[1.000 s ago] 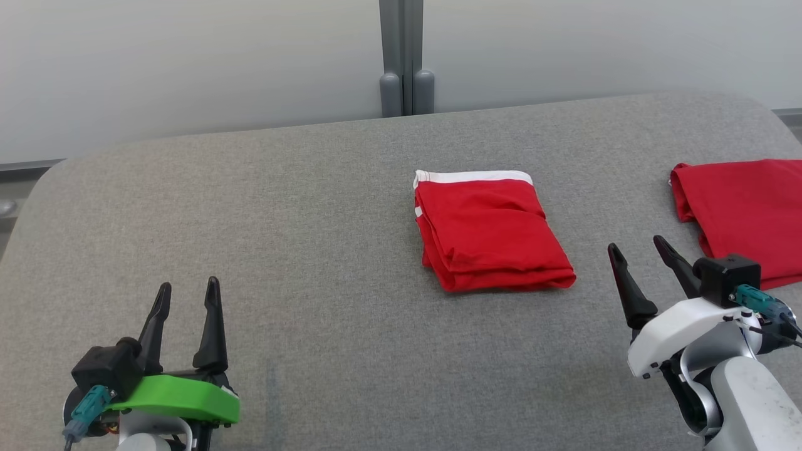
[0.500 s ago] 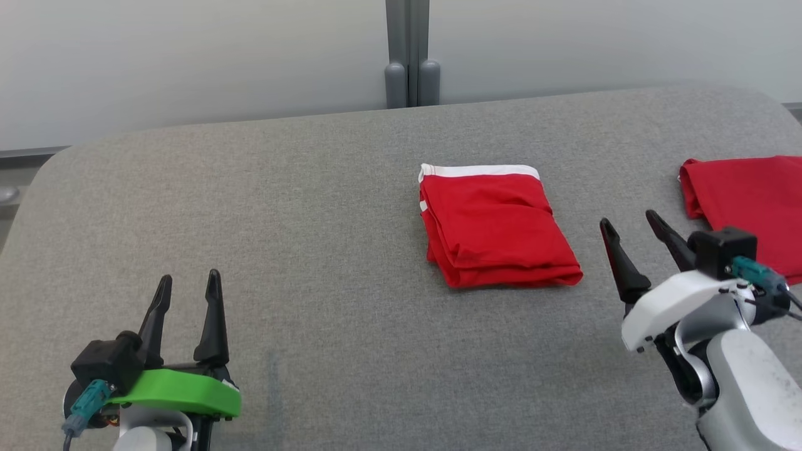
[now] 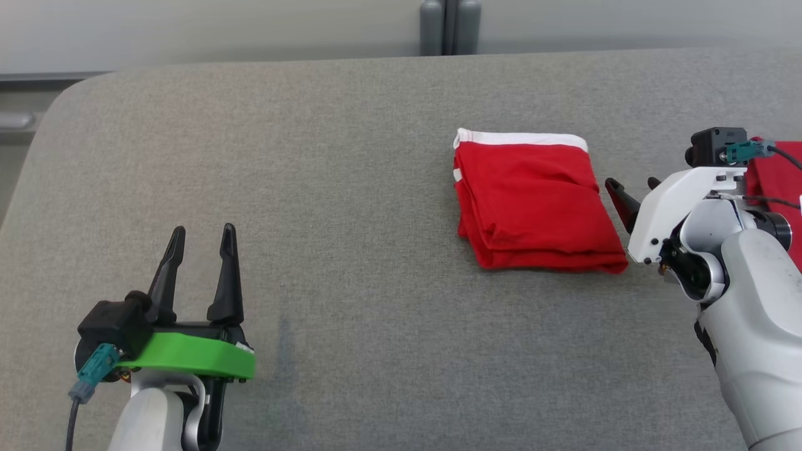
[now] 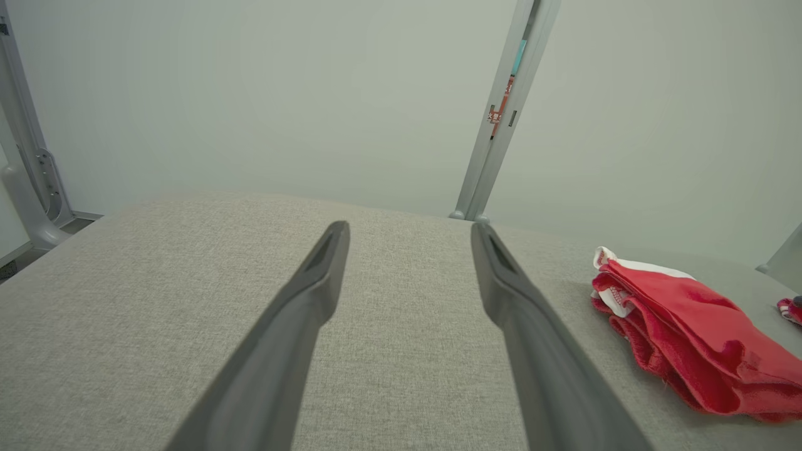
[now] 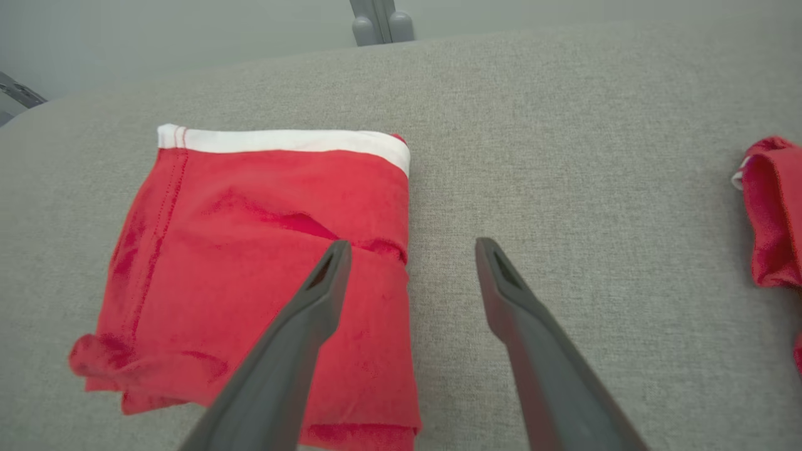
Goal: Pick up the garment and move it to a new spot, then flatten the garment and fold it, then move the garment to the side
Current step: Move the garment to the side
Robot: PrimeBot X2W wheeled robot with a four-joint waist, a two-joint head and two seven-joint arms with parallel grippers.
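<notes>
The red garment [image 3: 532,200], folded into a block with a white band along its far edge, lies right of centre on the grey worktop [image 3: 313,156]; I can read no brand or writing on it. My right gripper [image 5: 411,244] hangs at its right edge, jaws apart, one over cloth and one over bare worktop, so I judge the move to the side is in hand and I must next lower and pinch every layer there. Another red garment [image 5: 774,213] lies further right, and my left gripper [image 3: 204,228] waits near left, jaws apart.
</notes>
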